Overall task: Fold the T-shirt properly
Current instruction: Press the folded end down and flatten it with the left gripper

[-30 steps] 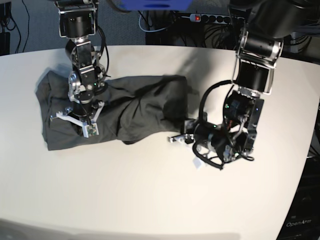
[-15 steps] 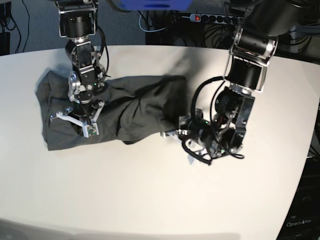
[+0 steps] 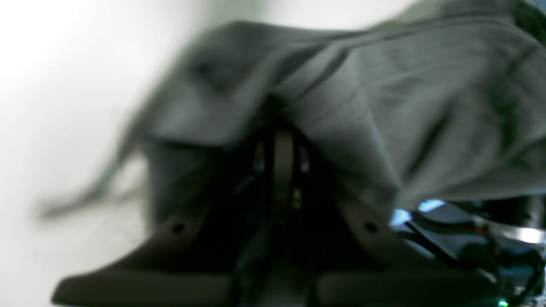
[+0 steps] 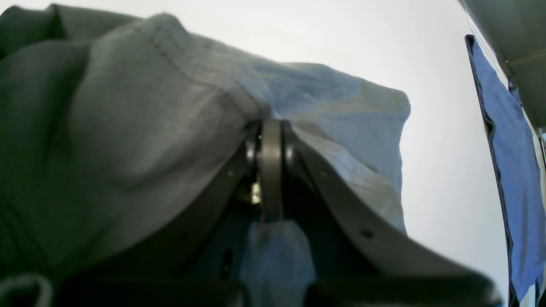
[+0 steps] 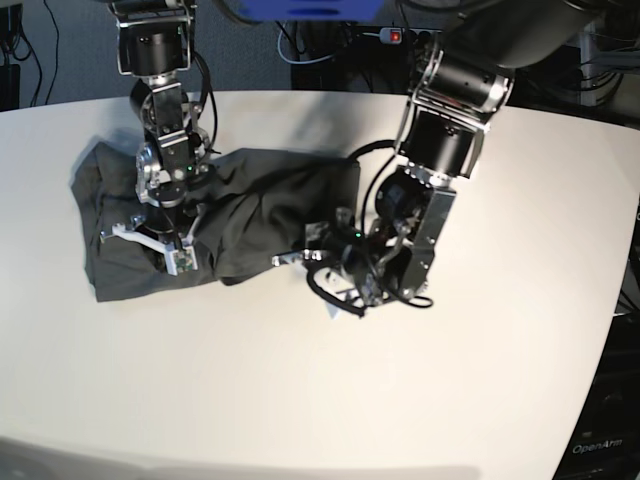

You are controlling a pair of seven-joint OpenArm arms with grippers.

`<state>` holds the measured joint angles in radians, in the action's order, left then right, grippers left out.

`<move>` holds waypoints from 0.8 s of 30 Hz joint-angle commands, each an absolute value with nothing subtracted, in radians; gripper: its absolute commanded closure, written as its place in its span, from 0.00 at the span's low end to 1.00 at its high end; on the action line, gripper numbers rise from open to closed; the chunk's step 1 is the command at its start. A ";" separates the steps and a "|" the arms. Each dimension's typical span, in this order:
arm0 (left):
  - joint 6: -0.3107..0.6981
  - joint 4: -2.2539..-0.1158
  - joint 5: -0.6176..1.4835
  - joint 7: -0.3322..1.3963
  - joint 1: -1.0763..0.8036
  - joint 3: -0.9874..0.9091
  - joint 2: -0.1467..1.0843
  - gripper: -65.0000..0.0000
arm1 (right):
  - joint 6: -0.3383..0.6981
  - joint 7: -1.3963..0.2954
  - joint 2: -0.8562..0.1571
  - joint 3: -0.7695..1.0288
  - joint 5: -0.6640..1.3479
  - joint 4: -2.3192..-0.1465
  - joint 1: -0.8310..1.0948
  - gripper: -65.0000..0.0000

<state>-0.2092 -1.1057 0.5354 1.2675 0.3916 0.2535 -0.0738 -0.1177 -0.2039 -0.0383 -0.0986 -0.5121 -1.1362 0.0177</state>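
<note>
While the right gripper [image 5: 165, 250] is staying clamped on the T-shirt [image 5: 250, 215] at the left of the white table [image 5: 300, 400], the left gripper [image 5: 300, 258] is travelling leftward compared with a second ago, jaws pinched together on the shirt's right edge. That edge is being dragged over the body of the cloth, so the dark bundle is looking shorter than before. Left wrist view is blurring with motion; the cloth is draping over both sets of fingers.
</note>
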 commanded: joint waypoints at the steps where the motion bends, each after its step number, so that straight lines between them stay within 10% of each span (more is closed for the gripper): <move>1: -0.205 -1.119 0.553 1.268 0.427 0.254 -0.091 0.97 | -0.010 -0.380 -0.041 -0.104 -0.556 -1.066 0.081 1.00; 24: -0.202 -1.268 0.952 1.267 0.424 0.251 -0.114 0.97 | -0.008 -0.380 -0.044 -0.104 -0.556 -1.066 0.081 1.00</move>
<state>-0.2070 -1.2518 0.9207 1.2678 0.3958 0.2512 -0.1024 -0.1169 -0.1963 -0.0387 -0.0986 -0.5117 -1.1362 0.0189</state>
